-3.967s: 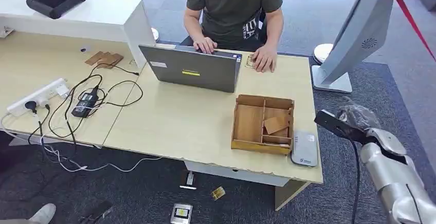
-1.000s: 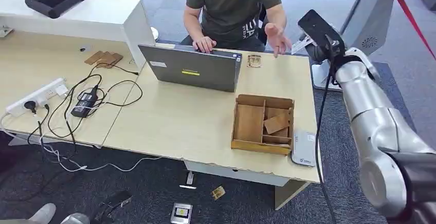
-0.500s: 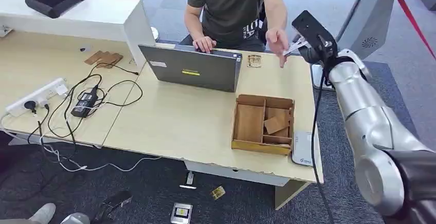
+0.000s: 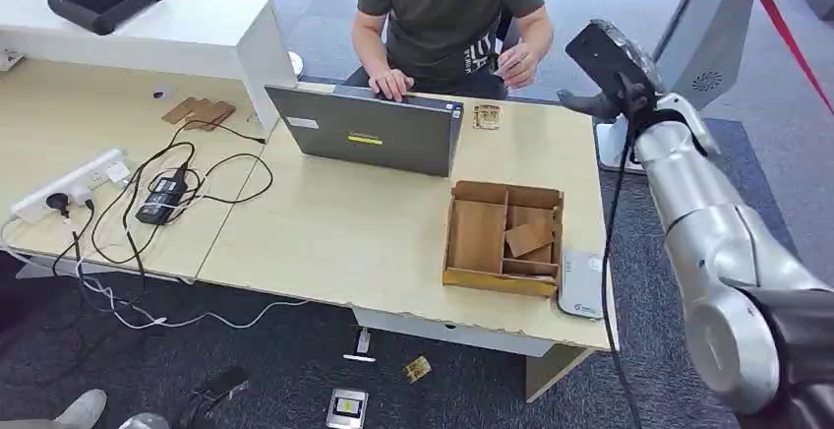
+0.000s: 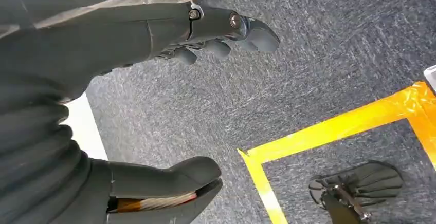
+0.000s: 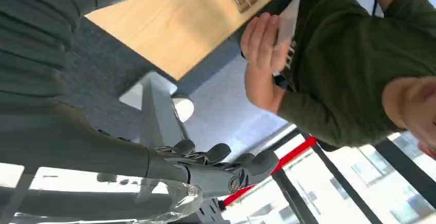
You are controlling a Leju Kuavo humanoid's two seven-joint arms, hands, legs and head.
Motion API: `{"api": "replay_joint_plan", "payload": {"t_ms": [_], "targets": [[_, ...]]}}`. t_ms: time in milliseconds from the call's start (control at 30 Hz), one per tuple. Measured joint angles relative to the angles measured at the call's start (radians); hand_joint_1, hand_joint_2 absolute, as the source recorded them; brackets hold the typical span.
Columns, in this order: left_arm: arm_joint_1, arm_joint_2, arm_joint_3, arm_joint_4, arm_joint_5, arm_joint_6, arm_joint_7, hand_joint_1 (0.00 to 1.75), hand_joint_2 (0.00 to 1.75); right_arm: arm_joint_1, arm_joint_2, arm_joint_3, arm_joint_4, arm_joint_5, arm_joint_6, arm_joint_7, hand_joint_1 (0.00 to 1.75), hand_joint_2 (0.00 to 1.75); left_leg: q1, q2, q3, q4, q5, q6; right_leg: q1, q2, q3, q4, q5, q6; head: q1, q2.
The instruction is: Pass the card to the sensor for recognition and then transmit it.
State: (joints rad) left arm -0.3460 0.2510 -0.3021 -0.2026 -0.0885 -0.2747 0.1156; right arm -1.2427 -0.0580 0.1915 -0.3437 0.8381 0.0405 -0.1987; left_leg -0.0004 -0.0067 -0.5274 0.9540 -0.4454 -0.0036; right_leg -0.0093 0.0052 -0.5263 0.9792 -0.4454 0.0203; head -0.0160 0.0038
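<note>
White card (image 6: 289,19) is held in the person's hand (image 4: 515,61) beyond the worktop's (image 4: 374,237) far edge; the right hand (image 4: 593,100) is raised nearby, fingers apart, and the left hand (image 5: 154,106) is spread over carpet (image 5: 319,70).

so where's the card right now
The card is in the person's hand, as the right wrist view shows. That hand is raised past the far edge of the table, beside the robot's right hand, which holds nothing.

Office: desk (image 4: 325,222), laptop (image 4: 366,139), power strip (image 4: 74,185), grey carpet (image 4: 679,35).
</note>
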Motion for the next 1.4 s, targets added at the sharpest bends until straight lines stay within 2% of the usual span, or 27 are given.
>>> {"api": "replay_joint_plan", "payload": {"t_ms": [133, 200, 400, 500, 600, 667, 800, 900, 967, 1033, 1167, 1233, 1400], "targets": [[0.019, 0.011, 0.003, 0.000, 0.012, 0.012, -0.018, 0.00, 1.75, 0.030, -0.038, 0.001, -0.040, 0.000, -0.005, -0.060, 0.00, 1.75, 0.000, 0.000, 0.000, 0.000, 0.000, 0.000, 0.000, 0.000, 0.000, 0.000, 0.000, 0.000, 0.000, 0.000], [0.031, 0.016, 0.010, 0.000, 0.017, 0.016, -0.031, 0.00, 1.75, 0.070, -0.061, 0.003, -0.090, -0.002, 0.020, -0.060, 0.00, 1.75, 0.000, 0.000, 0.001, 0.000, 0.000, 0.000, 0.000, 0.000, 0.000, 0.000, 0.000, 0.000, 0.000, 0.000], [0.083, 0.048, 0.035, 0.001, 0.027, 0.032, -0.067, 0.00, 1.75, 0.291, -0.176, 0.008, -0.429, -0.024, 0.245, 0.093, 0.00, 1.75, 0.001, 0.000, 0.001, 0.001, -0.001, 0.001, 0.000, 0.001, 0.001, -0.001, 0.000, 0.000, 0.000, 0.000], [0.102, 0.065, 0.053, 0.002, 0.030, 0.036, -0.083, 0.00, 1.75, 0.387, -0.252, 0.009, -0.670, -0.054, 0.368, 0.159, 0.00, 1.75, 0.000, 0.000, 0.000, 0.001, -0.001, 0.001, 0.000, 0.001, 0.000, -0.001, 0.000, 0.000, 0.000, 0.000], [0.122, 0.079, 0.066, 0.004, 0.029, 0.043, -0.090, 0.00, 1.75, 0.447, -0.308, 0.005, -0.865, -0.090, 0.427, 0.209, 0.00, 1.75, 0.000, 0.001, 0.000, 0.001, -0.002, 0.001, 0.000, 0.003, -0.001, -0.001, 0.000, 0.000, -0.001, 0.000], [0.124, 0.084, 0.072, 0.004, 0.022, 0.044, -0.091, 0.00, 1.75, 0.479, -0.336, -0.001, -0.958, -0.108, 0.438, 0.235, 0.00, 1.75, 0.001, 0.001, 0.001, 0.001, -0.002, 0.001, 0.000, 0.003, 0.000, -0.001, 0.000, 0.000, 0.000, 0.000], [0.124, 0.089, 0.077, 0.004, -0.001, 0.047, -0.085, 0.00, 1.75, 0.580, -0.370, -0.019, -1.119, -0.161, 0.429, 0.285, 0.00, 1.75, 0.002, 0.001, 0.001, 0.001, -0.002, 0.001, 0.002, 0.003, 0.000, -0.001, 0.000, 0.000, 0.000, 0.000], [0.121, 0.093, 0.078, 0.004, -0.010, 0.047, -0.085, 0.00, 1.75, 0.691, -0.365, -0.040, -1.208, -0.245, 0.404, 0.338, 0.00, 1.75, 0.003, 0.001, 0.001, 0.001, -0.002, 0.001, 0.003, 0.003, 0.002, -0.002, 0.000, 0.000, 0.001, 0.000], [0.119, 0.094, 0.079, 0.004, -0.014, 0.047, -0.087, 0.00, 1.75, 0.764, -0.354, -0.040, -1.248, -0.250, 0.367, 0.358, 0.00, 1.75, 0.003, 0.001, 0.001, 0.001, -0.002, 0.001, 0.003, 0.003, 0.002, -0.002, 0.000, 0.000, -0.001, 0.000], [0.114, 0.094, 0.080, 0.003, -0.019, 0.047, -0.091, 0.00, 1.75, 0.834, -0.344, -0.039, -1.270, -0.210, 0.302, 0.351, 0.00, 1.75, 0.003, 0.000, 0.001, 0.001, -0.002, 0.001, 0.003, 0.003, 0.002, -0.002, 0.000, 0.000, 0.000, 0.000], [0.111, 0.094, 0.086, 0.003, -0.027, 0.049, -0.093, 0.00, 1.75, 0.946, -0.310, -0.029, -1.273, -0.030, 0.127, 0.277, 0.00, 1.75, 0.003, 0.001, 0.000, 0.000, -0.003, 0.000, 0.003, 0.003, 0.002, -0.001, -0.001, -0.001, 0.000, 0.000], [0.113, 0.094, 0.088, 0.003, -0.027, 0.049, -0.093, 0.00, 1.75, 0.989, -0.293, -0.015, -1.267, 0.035, 0.090, 0.251, 0.00, 1.75, 0.003, 0.001, 0.000, 0.000, -0.003, 0.000, 0.003, 0.003, 0.002, -0.001, -0.001, -0.001, 0.000, 0.000], [0.131, 0.094, 0.100, 0.003, -0.022, 0.056, -0.086, 0.00, 1.75, 1.031, -0.257, 0.044, -1.238, 0.189, 0.066, 0.238, 0.00, 1.75, 0.003, 0.001, -0.001, 0.000, -0.003, 0.000, 0.003, 0.003, 0.001, -0.001, -0.001, -0.001, 0.000, 0.000]]}}
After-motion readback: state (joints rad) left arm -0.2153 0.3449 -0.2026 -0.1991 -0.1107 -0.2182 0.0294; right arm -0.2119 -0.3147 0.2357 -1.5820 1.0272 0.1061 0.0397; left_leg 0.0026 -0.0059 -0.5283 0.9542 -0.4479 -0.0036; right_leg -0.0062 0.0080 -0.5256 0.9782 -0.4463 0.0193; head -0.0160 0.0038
